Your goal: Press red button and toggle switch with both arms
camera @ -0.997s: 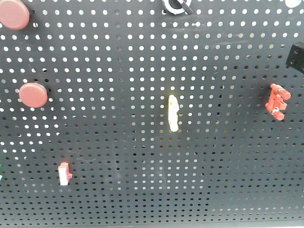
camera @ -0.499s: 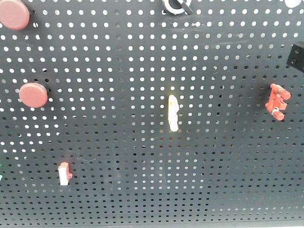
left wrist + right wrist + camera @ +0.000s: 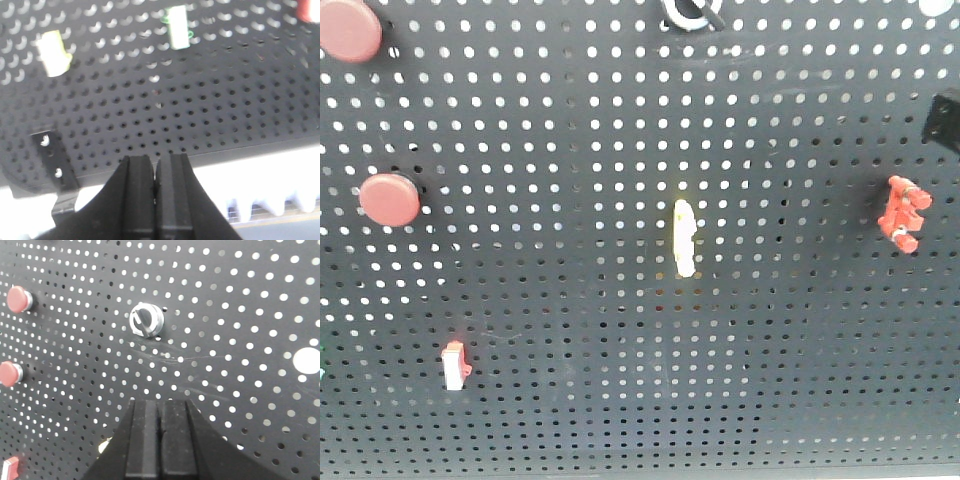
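Fingers of both grippers, left (image 3: 156, 175) and right (image 3: 160, 415), are pressed together, holding nothing. On the black pegboard (image 3: 800, 350), the view has barely shifted upward over the last second (so nothing pressed yet). Right gripper faces the toggle switch (image 3: 146, 320); red buttons (image 3: 17, 299) sit farther left.
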`<state>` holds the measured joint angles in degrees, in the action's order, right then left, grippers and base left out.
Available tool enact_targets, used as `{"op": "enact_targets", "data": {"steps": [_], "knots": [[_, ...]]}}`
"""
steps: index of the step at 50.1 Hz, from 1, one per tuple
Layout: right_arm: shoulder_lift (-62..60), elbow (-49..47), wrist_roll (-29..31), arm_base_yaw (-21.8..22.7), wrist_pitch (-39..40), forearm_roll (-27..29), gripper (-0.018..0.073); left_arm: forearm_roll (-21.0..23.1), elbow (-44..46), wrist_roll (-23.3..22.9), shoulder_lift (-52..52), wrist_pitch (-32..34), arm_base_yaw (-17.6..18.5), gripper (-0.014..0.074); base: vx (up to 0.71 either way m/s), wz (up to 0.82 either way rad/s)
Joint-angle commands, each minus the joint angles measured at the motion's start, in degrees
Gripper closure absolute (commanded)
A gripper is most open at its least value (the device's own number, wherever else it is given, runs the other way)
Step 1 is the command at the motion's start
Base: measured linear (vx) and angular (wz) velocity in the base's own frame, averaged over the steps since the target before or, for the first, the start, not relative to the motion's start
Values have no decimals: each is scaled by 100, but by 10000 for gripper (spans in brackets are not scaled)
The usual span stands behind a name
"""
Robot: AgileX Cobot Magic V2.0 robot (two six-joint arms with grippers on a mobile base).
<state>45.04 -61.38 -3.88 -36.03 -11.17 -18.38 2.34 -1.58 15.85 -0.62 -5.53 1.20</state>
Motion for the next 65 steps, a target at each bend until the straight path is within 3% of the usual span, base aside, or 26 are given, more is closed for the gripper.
{"op": "enact_targets", "data": {"steps": [1,43,50,55,65], "knots": [[-15,-152,5,29,410,-84,559,11,-188,-48,-57,435,122,595,0,0],[-54,69,5,29,429,-106,559,143,-188,-43,-42,442,116,595,0,0],[-381,188,127,59,-7,-106,559,143,-188,-43,-42,442,116,595,0,0],[-785,485,180,426,-188,6,559,143,-188,-43,-42,442,116,595,0,0],[-1882,1520,241,1840,-205,704,559,143,-188,-43,-42,442,116,595,0,0]]}}
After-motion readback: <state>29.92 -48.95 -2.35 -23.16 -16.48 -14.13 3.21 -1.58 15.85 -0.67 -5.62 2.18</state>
